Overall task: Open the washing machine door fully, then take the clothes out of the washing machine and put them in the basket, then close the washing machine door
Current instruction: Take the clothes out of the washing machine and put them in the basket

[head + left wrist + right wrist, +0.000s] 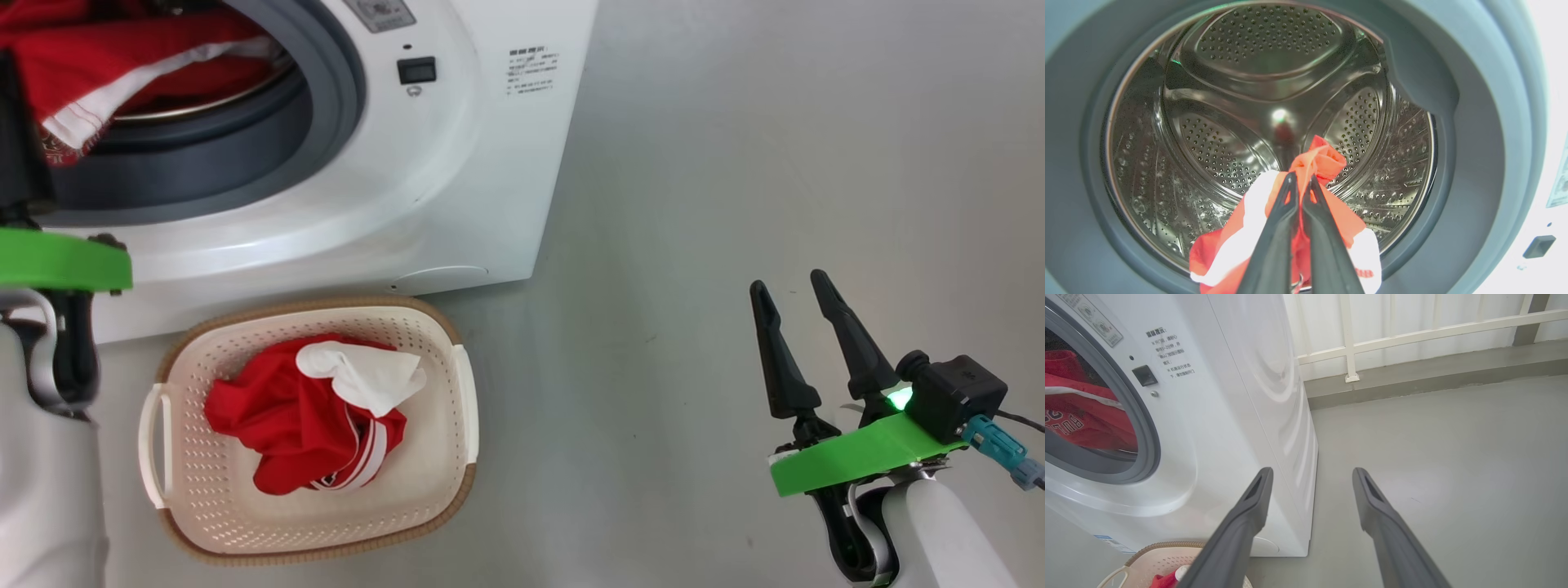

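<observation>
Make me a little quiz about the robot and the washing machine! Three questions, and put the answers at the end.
1. True or false: the right gripper is shut.
2. What is pinching the red jersey at the mouth of the drum? A: the left gripper. B: the right gripper. C: nothing.
3. Fill in: the white cloth lies on red clothes in the ____.

Key: 1 false, its fingers stand apart and hold nothing. 2 A. 3 basket.

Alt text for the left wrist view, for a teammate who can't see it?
The left gripper is shut on a red-and-white jersey at the mouth of the washing machine. Behind: the perforated steel drum, ringed by a grey gasket.
</observation>
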You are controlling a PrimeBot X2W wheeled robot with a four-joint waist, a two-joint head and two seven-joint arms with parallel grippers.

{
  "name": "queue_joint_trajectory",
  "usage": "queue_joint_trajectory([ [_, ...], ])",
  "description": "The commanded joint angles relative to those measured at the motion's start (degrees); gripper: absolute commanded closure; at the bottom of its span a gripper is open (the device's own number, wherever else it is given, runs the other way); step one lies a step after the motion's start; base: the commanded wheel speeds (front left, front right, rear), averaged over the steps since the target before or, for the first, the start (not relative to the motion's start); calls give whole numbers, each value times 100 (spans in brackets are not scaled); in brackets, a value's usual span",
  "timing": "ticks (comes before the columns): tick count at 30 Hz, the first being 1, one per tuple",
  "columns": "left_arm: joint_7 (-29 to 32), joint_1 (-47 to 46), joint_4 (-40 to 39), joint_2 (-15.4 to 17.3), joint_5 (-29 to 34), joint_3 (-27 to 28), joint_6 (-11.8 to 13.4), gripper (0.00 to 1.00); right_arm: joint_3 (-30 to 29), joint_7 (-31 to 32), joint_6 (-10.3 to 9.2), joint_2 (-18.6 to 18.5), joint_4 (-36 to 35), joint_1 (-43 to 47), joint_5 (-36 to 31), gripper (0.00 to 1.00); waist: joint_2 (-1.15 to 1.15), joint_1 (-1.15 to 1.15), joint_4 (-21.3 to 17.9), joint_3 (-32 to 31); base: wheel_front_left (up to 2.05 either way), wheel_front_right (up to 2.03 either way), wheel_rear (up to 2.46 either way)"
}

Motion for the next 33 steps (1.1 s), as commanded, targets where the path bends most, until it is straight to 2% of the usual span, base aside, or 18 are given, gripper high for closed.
queue_joint_trajectory([
  [1,-48,202,-391,151,29,252,-43,100,92,-37,35,7,-120,73,-70,0,0,0,55,-65,0,0,0],
  [9,-49,800,-1579,-206,-42,441,-64,100,54,-37,35,7,-109,137,-127,0,0,0,178,-167,0,0,0],
  [23,-49,1732,-3280,-491,-187,539,-65,100,7,-37,35,7,-97,260,-215,0,0,0,275,-361,0,0,0],
  [28,-49,2006,-3718,-577,-174,518,-65,100,16,-37,35,7,-96,292,-226,0,0,0,308,-391,0,0,0],
  [33,-49,2280,-3760,-640,-113,437,-65,100,21,-37,35,7,-96,298,-239,0,0,0,331,-389,0,0,0],
])
